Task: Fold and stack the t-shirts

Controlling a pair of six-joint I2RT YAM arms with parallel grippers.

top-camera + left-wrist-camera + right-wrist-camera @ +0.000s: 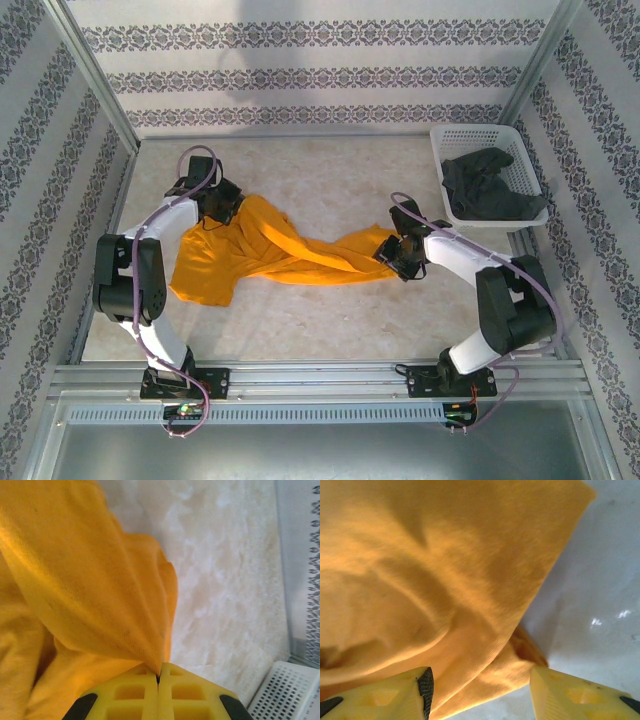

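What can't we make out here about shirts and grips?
- Top view: orange shirt is twisted; collar and sleeves cannot be told apart.
- Top view: grey shirt, crumpled in the basket, is too small to read.
- Left wrist view: left gripper is shut on the orange shirt; pinched layers hidden between its fingers.
- Right wrist view: right gripper open astride a fold; pad contact cut off by the bottom edge.

Orange t-shirt [445, 580] cropped by view edges; basket [292, 692] corner-cut.
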